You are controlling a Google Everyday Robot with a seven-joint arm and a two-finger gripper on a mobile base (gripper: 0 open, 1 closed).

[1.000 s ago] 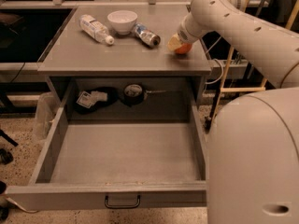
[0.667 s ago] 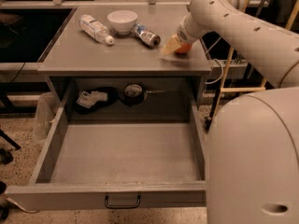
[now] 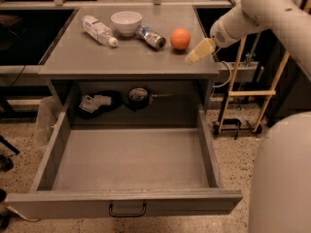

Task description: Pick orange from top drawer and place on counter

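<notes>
Now the orange point(image 3: 180, 39) rests on the tabletop point(image 3: 97, 57), just beside the tool point(image 3: 198, 53).
Tool open or closed: cannot tell; a stray nudge from it could roll the orange off.

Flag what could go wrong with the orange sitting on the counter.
The orange sits free on the counter; being round, it might roll. The claw hovers just right of it, so a leftward swing could knock it. The drawer stands open, in the way of any forward drive.
</notes>
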